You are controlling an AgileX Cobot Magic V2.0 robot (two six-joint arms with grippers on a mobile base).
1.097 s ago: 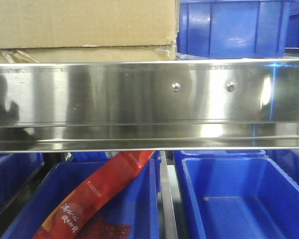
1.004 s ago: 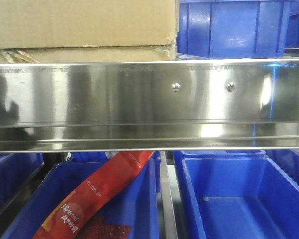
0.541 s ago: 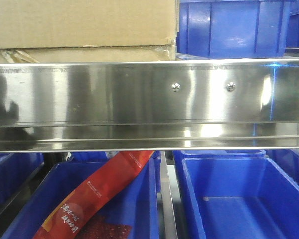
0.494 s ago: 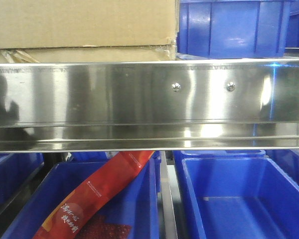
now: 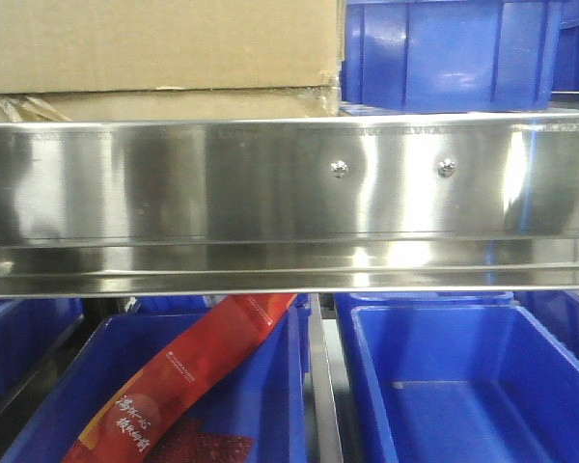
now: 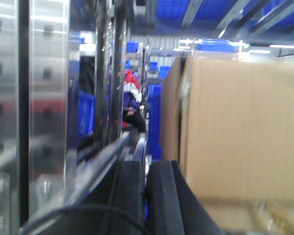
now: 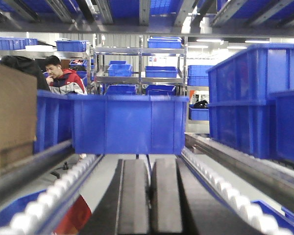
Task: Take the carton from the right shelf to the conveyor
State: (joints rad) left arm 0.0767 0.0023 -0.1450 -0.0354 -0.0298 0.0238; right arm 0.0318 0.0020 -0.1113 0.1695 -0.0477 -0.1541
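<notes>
Left claw [image 6: 146, 176] is sitting pinched closed and empty, just beside the carton [image 6: 235, 132]. Right claw [image 7: 149, 171] is likewise closed, facing a blue bin [image 7: 130, 122]. Carton is resting at the right shelf's [image 5: 222, 193] left end, so I'm judging nothing is grabbed yet, and the conveyor is in sight.

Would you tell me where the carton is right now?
In the front view, the carton sits at upper left on the right shelf, just left of a blue bin.
</notes>
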